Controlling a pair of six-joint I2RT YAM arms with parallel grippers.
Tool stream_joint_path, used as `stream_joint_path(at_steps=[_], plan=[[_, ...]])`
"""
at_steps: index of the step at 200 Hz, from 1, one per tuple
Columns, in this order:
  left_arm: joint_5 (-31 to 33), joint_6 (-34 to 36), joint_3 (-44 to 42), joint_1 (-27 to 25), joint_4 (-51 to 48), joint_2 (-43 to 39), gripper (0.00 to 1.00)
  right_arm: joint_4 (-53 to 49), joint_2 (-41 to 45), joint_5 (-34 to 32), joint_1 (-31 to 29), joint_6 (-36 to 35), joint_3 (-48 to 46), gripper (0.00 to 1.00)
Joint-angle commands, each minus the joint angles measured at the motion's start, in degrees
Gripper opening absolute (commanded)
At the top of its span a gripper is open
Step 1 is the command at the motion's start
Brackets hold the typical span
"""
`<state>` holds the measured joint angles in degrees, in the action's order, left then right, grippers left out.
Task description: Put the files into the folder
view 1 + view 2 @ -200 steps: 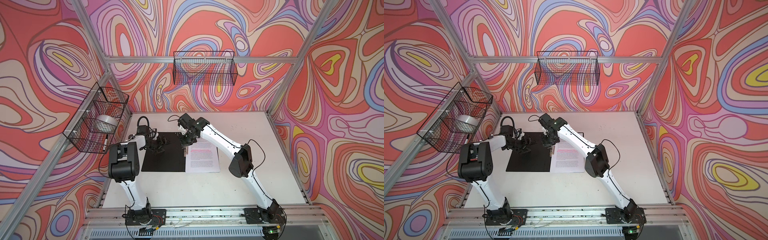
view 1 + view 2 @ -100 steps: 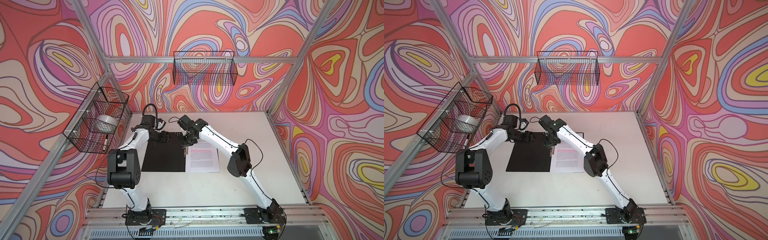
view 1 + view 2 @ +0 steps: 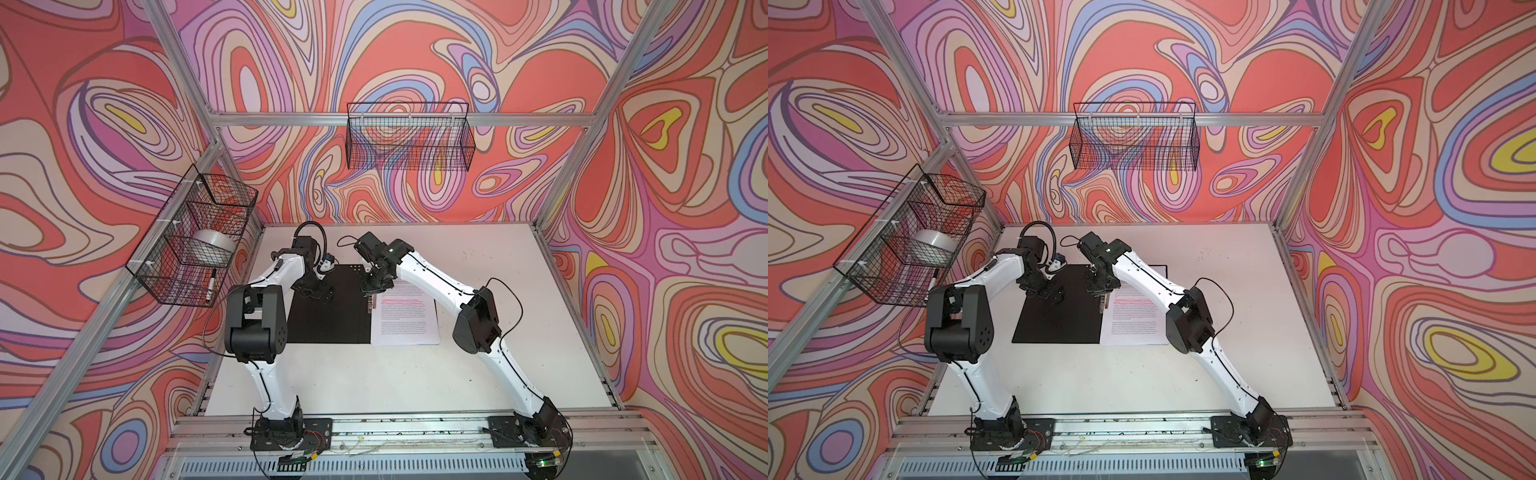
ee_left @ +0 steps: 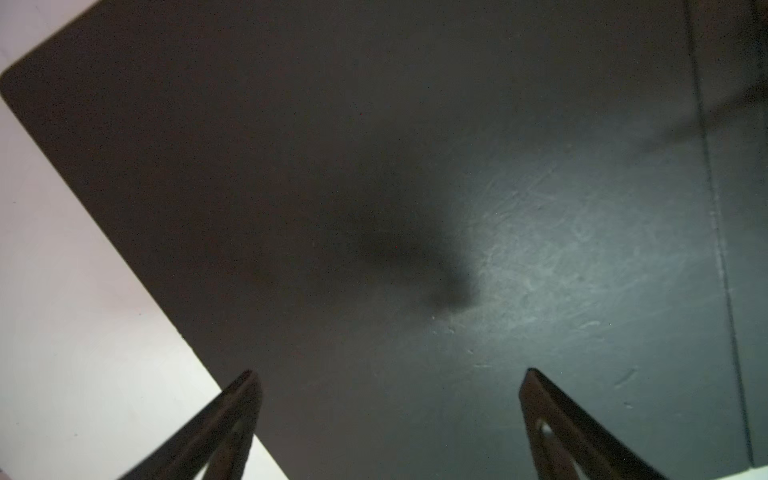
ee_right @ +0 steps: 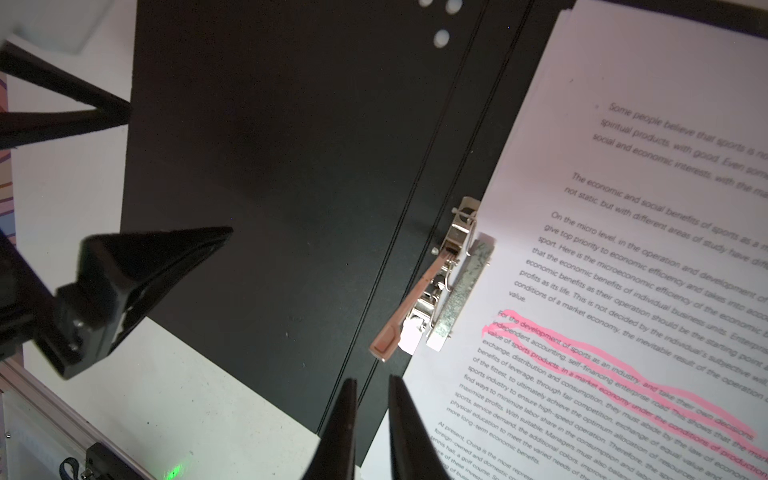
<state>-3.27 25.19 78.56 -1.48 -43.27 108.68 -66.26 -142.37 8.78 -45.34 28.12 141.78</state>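
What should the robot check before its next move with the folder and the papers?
1. The folder lies open and flat: ok.
2. The files sit on its right half: ok.
3. The metal clip reaches over the files' edge: ok. Clamped tight: cannot tell.
4. The left gripper is open and empty above the left cover: ok.
5. The right gripper is nearly shut, empty, beside the clip's lever: ok.

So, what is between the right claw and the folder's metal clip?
Only a bare strip of black folder with its spine creases separates the right claw and clip, in the right wrist view.
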Motion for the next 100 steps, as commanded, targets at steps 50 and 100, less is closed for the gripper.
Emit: stream_joint_path(at_steps=[50, 100], plan=[[3.0, 3.9, -2.7, -0.4, 0.0, 3.1, 0.85, 1.2, -2.5, 1.6, -0.1, 0.4, 2.2, 0.16], [3.2, 4.2, -2.5, -0.4, -0.8, 4.3, 0.81, 2.3, -2.9, -1.3, 0.0, -1.0, 2.1, 0.16]])
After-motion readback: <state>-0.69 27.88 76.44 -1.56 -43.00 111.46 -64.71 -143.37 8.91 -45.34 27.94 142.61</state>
